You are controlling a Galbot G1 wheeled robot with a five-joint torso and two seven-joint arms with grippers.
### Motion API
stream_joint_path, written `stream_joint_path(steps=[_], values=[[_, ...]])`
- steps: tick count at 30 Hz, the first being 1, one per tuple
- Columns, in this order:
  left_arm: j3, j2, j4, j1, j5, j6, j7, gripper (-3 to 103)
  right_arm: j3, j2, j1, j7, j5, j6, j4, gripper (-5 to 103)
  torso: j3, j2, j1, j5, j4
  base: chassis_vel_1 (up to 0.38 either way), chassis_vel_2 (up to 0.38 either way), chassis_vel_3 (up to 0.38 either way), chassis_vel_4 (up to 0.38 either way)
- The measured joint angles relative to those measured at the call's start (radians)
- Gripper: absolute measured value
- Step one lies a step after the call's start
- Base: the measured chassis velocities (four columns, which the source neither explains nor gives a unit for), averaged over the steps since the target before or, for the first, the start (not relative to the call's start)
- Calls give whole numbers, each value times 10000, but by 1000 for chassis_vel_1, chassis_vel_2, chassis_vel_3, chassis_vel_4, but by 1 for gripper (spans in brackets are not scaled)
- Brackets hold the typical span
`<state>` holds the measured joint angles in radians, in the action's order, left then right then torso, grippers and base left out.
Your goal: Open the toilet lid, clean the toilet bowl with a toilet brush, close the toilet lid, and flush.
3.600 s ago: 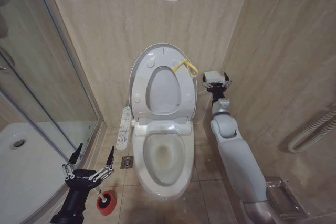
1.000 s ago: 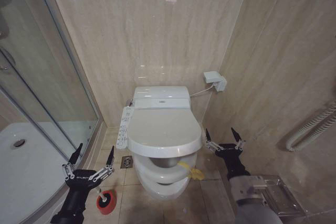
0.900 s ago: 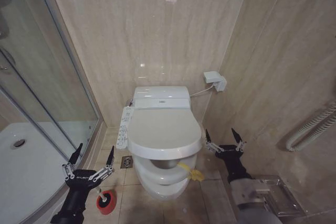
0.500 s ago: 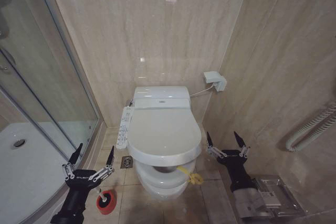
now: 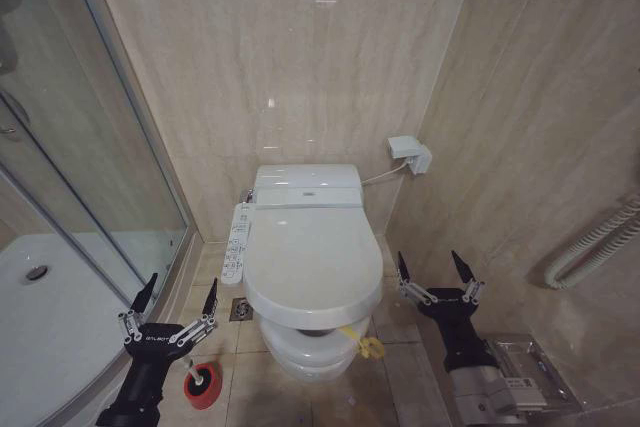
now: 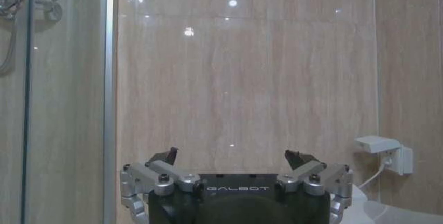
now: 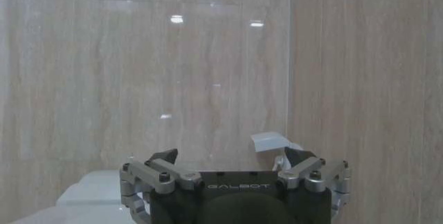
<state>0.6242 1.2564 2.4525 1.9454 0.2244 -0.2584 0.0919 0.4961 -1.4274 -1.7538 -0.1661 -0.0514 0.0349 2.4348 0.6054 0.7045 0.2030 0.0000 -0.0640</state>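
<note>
The white toilet lid (image 5: 313, 265) lies lowered over the toilet bowl (image 5: 298, 355), with a dark gap under its front edge. Its yellow ribbon (image 5: 362, 345) hangs at the front right. My right gripper (image 5: 435, 273) is open, fingers pointing forward, to the right of the lid and apart from it; in its wrist view (image 7: 231, 153) nothing sits between the fingers. My left gripper (image 5: 177, 297) is open and empty at the lower left, also seen from its wrist (image 6: 234, 154). Just below it on the floor, the toilet brush (image 5: 197, 377) stands in a red cup.
A glass shower door (image 5: 100, 147) and white shower tray (image 5: 40, 317) fill the left. A control panel (image 5: 236, 242) flanks the toilet, a floor drain (image 5: 240, 309) lies beside it. A wall socket box (image 5: 410, 153) and a metal rack (image 5: 540, 377) are on the right.
The lid has come down from upright to nearly flat and kept sinking over the last second. My right gripper has drawn down and back from the lid. The left arm stayed still.
</note>
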Motion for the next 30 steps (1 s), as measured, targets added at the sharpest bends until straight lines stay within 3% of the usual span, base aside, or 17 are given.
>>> stream_joint_path(steps=[30], values=[[0,0,0,0,0,0,-1,100,1,10,20,-3,-3,-4,-33,100,0,0,0,0,0,0,0,0,0]])
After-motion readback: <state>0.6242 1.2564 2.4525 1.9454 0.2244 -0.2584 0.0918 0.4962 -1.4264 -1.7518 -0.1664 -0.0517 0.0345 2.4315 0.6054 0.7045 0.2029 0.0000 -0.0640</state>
